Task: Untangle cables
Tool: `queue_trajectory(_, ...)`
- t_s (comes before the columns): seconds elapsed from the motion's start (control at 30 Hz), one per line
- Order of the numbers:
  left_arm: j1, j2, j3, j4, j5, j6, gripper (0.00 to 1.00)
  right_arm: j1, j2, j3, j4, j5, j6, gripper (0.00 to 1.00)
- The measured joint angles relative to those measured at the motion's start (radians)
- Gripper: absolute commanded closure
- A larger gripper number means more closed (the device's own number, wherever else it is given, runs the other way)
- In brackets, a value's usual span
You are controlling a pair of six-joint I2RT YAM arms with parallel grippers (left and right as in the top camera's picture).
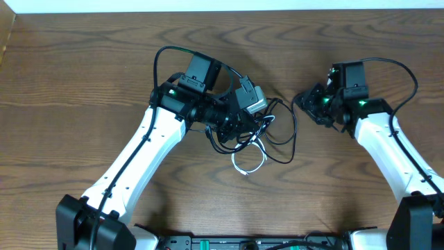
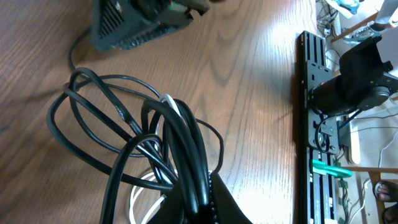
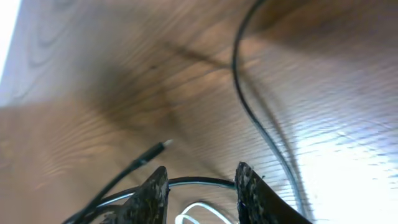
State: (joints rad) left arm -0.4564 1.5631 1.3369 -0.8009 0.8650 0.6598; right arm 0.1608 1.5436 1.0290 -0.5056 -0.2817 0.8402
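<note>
The cables lie tangled mid-table: black loops [image 1: 272,132] with a white cable [image 1: 250,164] below them. My left gripper [image 1: 239,118] sits over the tangle's left side. In the left wrist view it [image 2: 208,182] is shut on a bundle of black cables [image 2: 186,140], and the white cable [image 2: 139,194] runs under them. My right gripper [image 1: 304,103] hovers at the tangle's right edge. Its fingers [image 3: 157,186] stand apart in the right wrist view, open [image 3: 202,177]. A black cable [image 3: 202,182] crosses just beyond the tips, unclamped, with a small plug end [image 3: 163,144] nearby and the white cable [image 3: 200,208] below.
A thicker black arm wire [image 1: 399,69] arcs behind the right wrist. The arm base rail [image 1: 243,243] runs along the table's front edge and shows at the right of the left wrist view [image 2: 311,93]. The table's far edge [image 1: 222,10] borders a white strip.
</note>
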Motion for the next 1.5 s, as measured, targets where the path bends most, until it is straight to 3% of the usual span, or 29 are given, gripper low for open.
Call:
queue_trajectory(0.2, 0.000, 0.000, 0.000, 0.029, 0.002, 0.000, 0.92, 0.039, 0.000, -0.057, 0.001, 0.055, 0.000, 0.71)
queue_trajectory(0.3, 0.000, 0.000, 0.000, 0.044, 0.019, 0.000, 0.93, 0.066, 0.000, -0.090, 0.003, 0.065, -0.006, 0.85)
queue_trajectory(0.4, 0.000, 0.000, 0.000, 0.051, 0.034, 0.000, 0.93, 0.090, 0.000, -0.113, 0.033, 0.061, -0.004, 0.87)
queue_trajectory(0.47, 0.000, 0.000, 0.000, 0.053, 0.044, 0.000, 0.92, 0.099, 0.000, -0.122, 0.061, 0.037, -0.007, 0.84)
queue_trajectory(0.6, 0.000, 0.000, 0.000, 0.053, 0.051, 0.000, 0.92, 0.103, 0.000, -0.127, 0.152, -0.058, -0.063, 0.67)
queue_trajectory(0.9, 0.026, 0.000, 0.000, 0.070, 0.055, -0.026, 0.93, 0.074, -0.017, -0.127, 0.161, -0.309, -0.409, 0.52)
queue_trajectory(1.07, 0.088, 0.000, 0.000, 0.136, 0.056, -0.164, 0.93, 0.029, -0.144, -0.128, 0.158, -0.360, -0.533, 0.46)
queue_trajectory(1.27, 0.105, 0.000, 0.000, 0.209, 0.057, -0.378, 0.92, 0.043, -0.329, -0.128, 0.158, -0.424, -0.698, 0.51)
queue_trajectory(1.5, 0.105, 0.000, 0.000, 0.287, 0.058, -0.606, 0.92, 0.132, -0.357, -0.128, 0.135, -0.438, -0.807, 0.53)
